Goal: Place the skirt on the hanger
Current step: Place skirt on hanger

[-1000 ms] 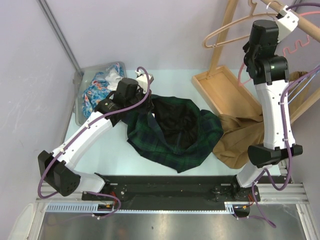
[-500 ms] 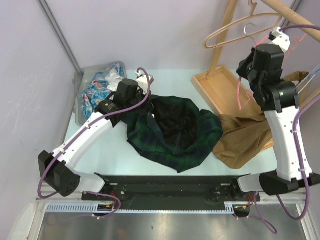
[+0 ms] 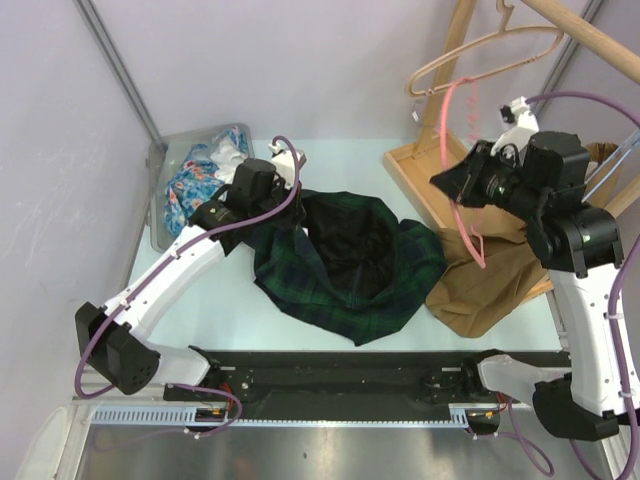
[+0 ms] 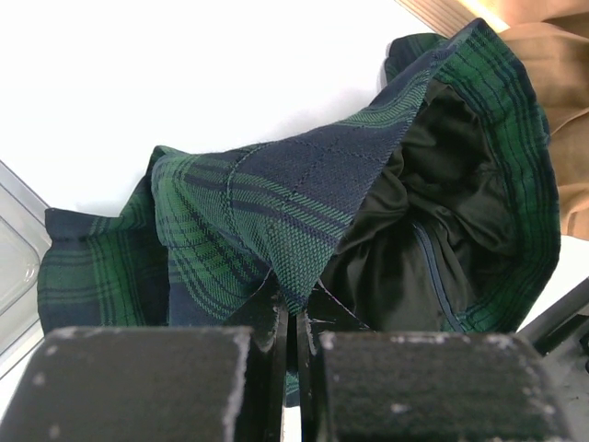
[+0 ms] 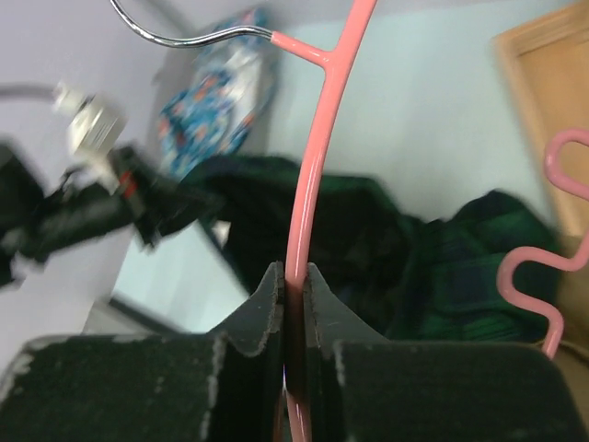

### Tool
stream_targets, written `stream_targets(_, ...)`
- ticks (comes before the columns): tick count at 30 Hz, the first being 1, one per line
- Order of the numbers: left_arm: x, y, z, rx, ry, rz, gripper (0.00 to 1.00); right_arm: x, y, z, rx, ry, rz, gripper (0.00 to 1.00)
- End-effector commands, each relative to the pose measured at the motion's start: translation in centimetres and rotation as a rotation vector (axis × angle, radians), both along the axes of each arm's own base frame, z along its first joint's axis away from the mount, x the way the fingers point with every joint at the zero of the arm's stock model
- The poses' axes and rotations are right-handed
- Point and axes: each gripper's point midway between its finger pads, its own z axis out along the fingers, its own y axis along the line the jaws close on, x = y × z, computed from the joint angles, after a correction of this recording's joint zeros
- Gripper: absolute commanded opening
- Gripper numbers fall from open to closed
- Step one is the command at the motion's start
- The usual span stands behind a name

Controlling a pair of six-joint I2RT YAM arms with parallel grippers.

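The task looks to be at an early middle stage: both things are in hand, but they have not been brought together. The left end effector (image 4: 295, 318) has its fingers pressed together on a fold of the skirt (image 3: 350, 265), pinching the green and navy plaid cloth at its edge. From that pinch the rest of the skirt spreads away ahead of the fingertips and lies heaped on the tabletop (image 3: 240, 310), its waist gaping so the black lining shows. The right end effector (image 5: 294, 276) is clamped on the thin pink arm of the hanger (image 3: 452, 150), which runs up and away from between its fingers to a metal hook beyond the tips. The hanger hangs in the air, free of the wooden rail. From this end effector, the skirt lies below and well apart, with a brown cloth (image 3: 480, 280) nearer underneath. No part of the skirt touches the hanger, so the hanging itself is all left to do. My judgement is that what remains is to lift the waistband, bring the hanger to it, and seat the cloth over the hanger's arms so it stays there when let go.
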Motion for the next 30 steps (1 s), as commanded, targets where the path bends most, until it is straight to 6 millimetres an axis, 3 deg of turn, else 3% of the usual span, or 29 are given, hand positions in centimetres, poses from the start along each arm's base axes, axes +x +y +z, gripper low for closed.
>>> stream_targets(1, 0.3, 0.7, 2.8, -0.032, -0.080, 0.024, 0.00, -5.7, 4.2, 0.2, 0.068, -0.018, 0.388, 0.00)
stream_targets(6, 0.4, 1.5, 2.5, -0.015, -0.079, 0.048, 0.00, -10.0, 6.7, -1.4, 0.201, 0.058, 0.657, 0.00)
stream_targets(11, -0.2, 2.0, 1.5, 0.013, -0.061, 0.043, 0.00, -14.8, 7.1, -0.6, 0.298, 0.097, 0.809, 0.00)
stream_targets(16, 0.0, 2.7, 0.5, 0.036, -0.060, 0.074, 0.00, -17.8, 6.6, -0.6, 0.317, 0.105, 0.829, 0.00)
stream_targets(20, 0.1, 2.3, 0.8, 0.010, -0.046, 0.080, 0.00, -19.5, 6.3, -0.5, 0.343, 0.139, 0.844, 0.00)
stream_targets(25, 0.8, 2.0, 2.6, -0.005, -0.059, 0.093, 0.00, -20.7, 6.3, -2.4, 0.349, 0.247, 0.857, 0.00)
stream_targets(30, -0.5, 2.6, 2.7, 0.020, -0.027, 0.081, 0.00, -21.6, 6.6, -4.1, 0.386, 0.316, 0.889, 0.00)
